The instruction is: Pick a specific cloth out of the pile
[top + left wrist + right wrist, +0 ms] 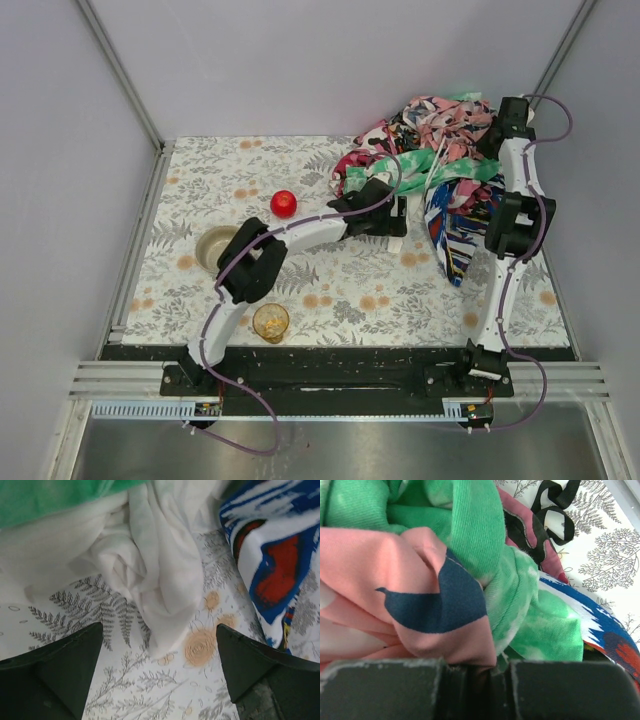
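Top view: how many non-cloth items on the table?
3, all left of the pile: a red ball mid-table, a beige bowl just nearer and left of it, and an amber cup by the near edge. The pile could hide more.

Left arm [300, 232]: smooth white link shells, slim and slightly curved, set between bulky black joint housings.
Right arm [521, 165]: same build, with white links and chunky black joint blocks.
Bases [190, 378]: flat black mounting plates, one under each arm.
Cables [556, 120]: thin mauve-grey leads run along each arm, bow clear of the links in places and trail from the bases.
Left end effector [160, 630]: black body; its fingers [65, 670] are matte dark wedges tapering to blunt tips.
Right end effector [477, 680]: its fingers [380, 690] are dark grey squared blocks, their top edges flecked with pale scuffs.
Screws, markings: too small to make out.
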Motion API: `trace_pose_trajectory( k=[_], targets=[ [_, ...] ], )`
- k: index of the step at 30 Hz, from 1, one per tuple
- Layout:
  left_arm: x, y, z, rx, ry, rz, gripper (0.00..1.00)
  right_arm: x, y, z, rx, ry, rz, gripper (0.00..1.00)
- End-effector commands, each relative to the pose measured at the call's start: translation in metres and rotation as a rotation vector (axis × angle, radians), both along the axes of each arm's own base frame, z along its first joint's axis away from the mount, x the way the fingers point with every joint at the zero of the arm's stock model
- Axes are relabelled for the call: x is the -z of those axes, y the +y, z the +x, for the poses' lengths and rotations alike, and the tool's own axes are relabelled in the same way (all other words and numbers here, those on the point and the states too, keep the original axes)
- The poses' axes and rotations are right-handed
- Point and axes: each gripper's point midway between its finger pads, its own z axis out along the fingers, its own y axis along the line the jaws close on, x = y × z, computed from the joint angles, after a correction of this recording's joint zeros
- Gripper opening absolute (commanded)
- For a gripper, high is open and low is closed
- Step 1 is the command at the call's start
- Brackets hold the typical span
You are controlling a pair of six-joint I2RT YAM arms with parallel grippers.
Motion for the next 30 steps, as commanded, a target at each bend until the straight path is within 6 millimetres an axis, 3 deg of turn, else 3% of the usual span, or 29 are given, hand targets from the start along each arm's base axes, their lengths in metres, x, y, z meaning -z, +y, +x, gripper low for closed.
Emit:
trace_pose_trajectory(
  k=[1, 4, 6, 10, 13, 15, 17, 18, 20, 21, 22, 24, 25, 26, 28, 30],
  targets=[
    [-0.008, -0.006, 0.034, -0.159, -0.025, -0.003, 0.99, 0.08, 0.056, -0.039, -0.129, 0.221, 0.152, 0.0],
    [0.006, -0.019, 0.046, -0.186, -0.034, 0.007, 0.99, 0.075, 0.057, -0.043, -0.136, 0.212, 0.151, 0.0],
    [0.028, -0.024, 0.052, -0.204, -0.034, 0.046, 0.99, 0.074, 0.057, -0.046, -0.135, 0.212, 0.15, 0.0],
    [0.054, -0.042, 0.058, -0.222, 0.006, 0.015, 0.95, 0.066, 0.065, -0.046, -0.153, 0.179, 0.181, 0.0],
    [0.057, -0.054, 0.069, -0.226, -0.01, -0.014, 0.72, 0.061, 0.075, -0.045, -0.177, 0.163, 0.197, 0.0],
    [0.046, -0.057, 0.076, -0.23, -0.031, -0.034, 0.43, 0.062, 0.078, -0.044, -0.189, 0.161, 0.185, 0.0],
    [0.028, -0.056, 0.075, -0.199, -0.051, -0.036, 0.09, 0.065, 0.079, -0.042, -0.194, 0.164, 0.18, 0.0],
    [0.014, -0.053, 0.072, -0.178, -0.072, -0.027, 0.0, 0.065, 0.079, -0.043, -0.193, 0.168, 0.175, 0.0],
    [-0.019, -0.043, 0.063, -0.129, -0.123, -0.011, 0.0, 0.065, 0.075, -0.042, -0.184, 0.17, 0.163, 0.0],
    [-0.054, -0.035, 0.055, -0.098, -0.169, -0.024, 0.0, 0.066, 0.075, -0.043, -0.185, 0.174, 0.16, 0.0],
    [-0.076, -0.028, 0.048, -0.068, -0.204, -0.031, 0.0, 0.064, 0.075, -0.043, -0.181, 0.171, 0.159, 0.0],
    [-0.126, -0.012, 0.02, 0.027, -0.275, -0.079, 0.0, 0.065, 0.075, -0.043, -0.185, 0.172, 0.158, 0.0],
    [-0.137, -0.004, 0.004, 0.073, -0.304, -0.099, 0.0, 0.066, 0.073, -0.043, -0.182, 0.173, 0.151, 0.0],
    [-0.164, 0.008, -0.012, 0.113, -0.35, -0.14, 0.0, 0.067, 0.072, -0.043, -0.177, 0.18, 0.141, 0.0],
    [-0.194, 0.028, -0.048, 0.199, -0.393, -0.197, 0.0, 0.071, 0.068, -0.044, -0.167, 0.194, 0.13, 0.0],
    [-0.231, 0.054, -0.071, 0.221, -0.458, -0.226, 0.0, 0.072, 0.069, -0.045, -0.171, 0.203, 0.132, 0.0]
  ],
)
